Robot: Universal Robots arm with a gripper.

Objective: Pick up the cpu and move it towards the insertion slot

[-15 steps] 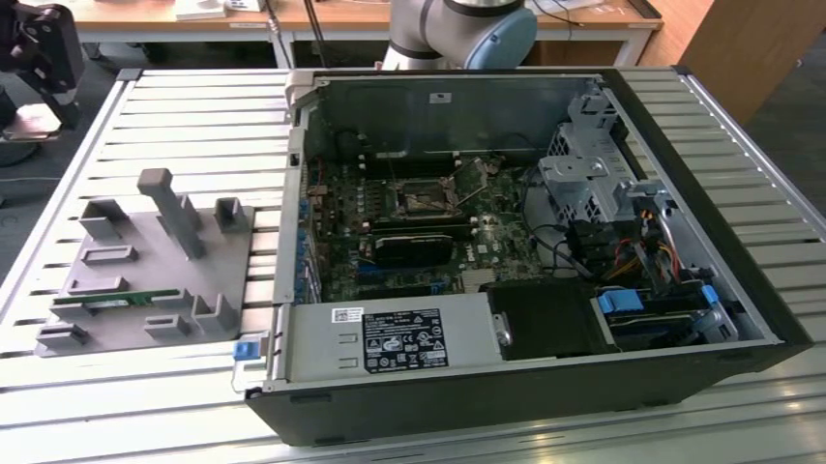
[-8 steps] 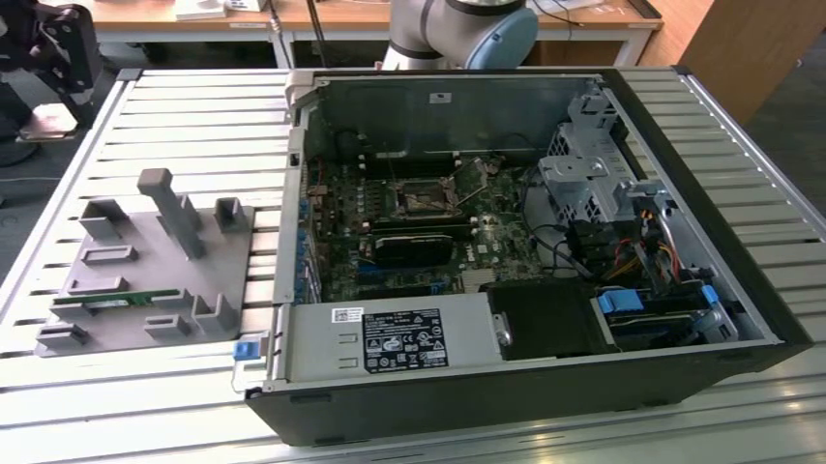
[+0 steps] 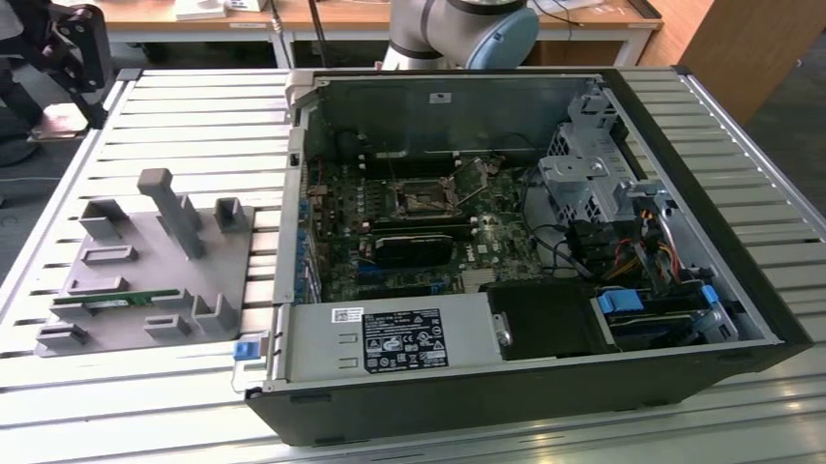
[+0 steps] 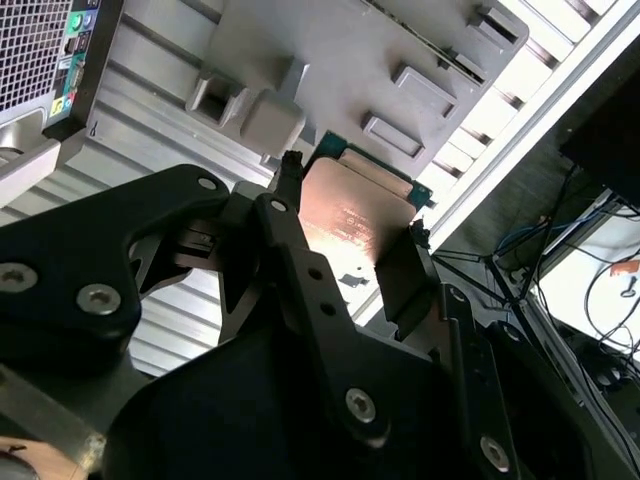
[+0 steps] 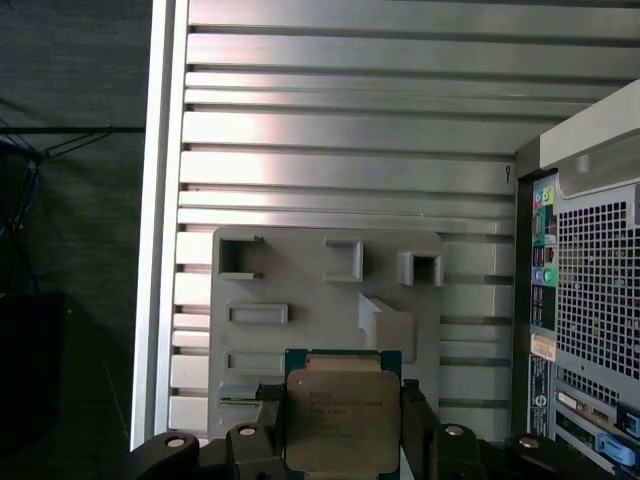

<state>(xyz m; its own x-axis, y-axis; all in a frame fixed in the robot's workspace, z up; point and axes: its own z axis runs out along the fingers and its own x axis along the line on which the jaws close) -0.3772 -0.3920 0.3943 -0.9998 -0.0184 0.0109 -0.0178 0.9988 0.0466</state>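
The cpu (image 5: 342,420) is a flat square chip with a silvery metal top, and my gripper (image 5: 342,432) is shut on it, one black finger (image 5: 268,428) on each side. In the second wrist view the cpu (image 4: 355,215) sits between the same black fingers (image 4: 290,225) of the gripper (image 4: 350,245). It hangs above the grey plastic fixture (image 5: 320,290), clear of its surface. The insertion slot (image 3: 420,198) is the square socket with a metal bracket on the motherboard inside the open computer case (image 3: 516,396).
The grey fixture (image 3: 142,266) with its posts and recesses lies at the exterior view's left on the slatted metal table (image 3: 193,126); a green memory stick (image 3: 123,302) rests in it. The case's rear wall (image 5: 590,300) stands beside the fixture. The arm's base (image 3: 458,34) is behind the case.
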